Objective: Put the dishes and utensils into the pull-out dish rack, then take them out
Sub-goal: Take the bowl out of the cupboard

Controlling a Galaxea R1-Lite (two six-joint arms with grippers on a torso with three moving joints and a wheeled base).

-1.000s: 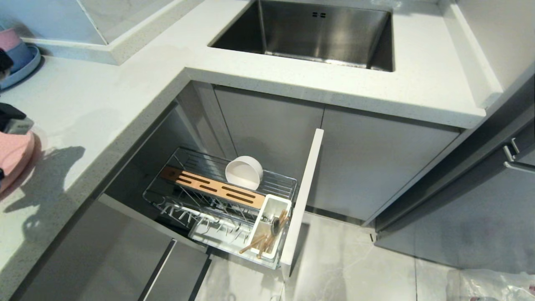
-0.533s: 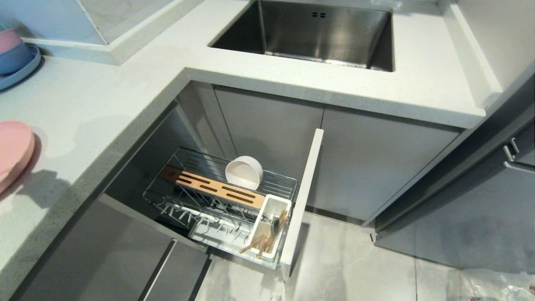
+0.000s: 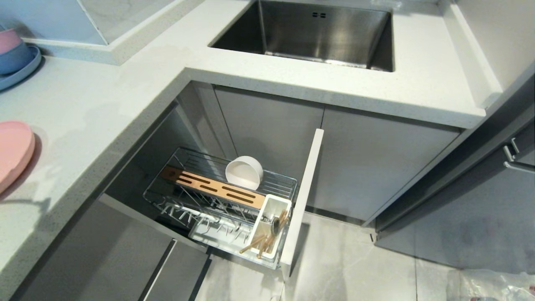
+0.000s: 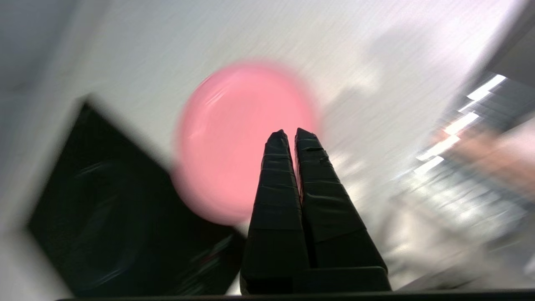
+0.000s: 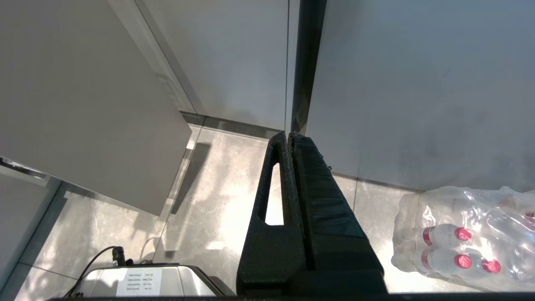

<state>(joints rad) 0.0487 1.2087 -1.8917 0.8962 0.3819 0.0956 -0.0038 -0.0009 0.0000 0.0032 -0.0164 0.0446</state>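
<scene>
- I see the salmon-pink plate (image 3: 14,152) lying flat on the countertop (image 3: 104,104) at its left edge, well apart from the pull-out dish rack (image 3: 221,205) below.
- The cream bowl (image 3: 244,172) leans on edge behind the rack's wood strip (image 3: 213,188); chopsticks (image 3: 256,244) and spoon (image 3: 276,225) stand in the utensil cup (image 3: 269,225) by the front panel (image 3: 303,196).
- My left gripper (image 4: 291,133) is pinched together, empty, hanging above the plate, which lies straight ahead of its tips.
- My right gripper (image 5: 289,136), also pinched together, sits parked low over the floor (image 5: 217,196) by the water bottles (image 5: 459,238); I judge the left arm far nearer the plate.
</scene>
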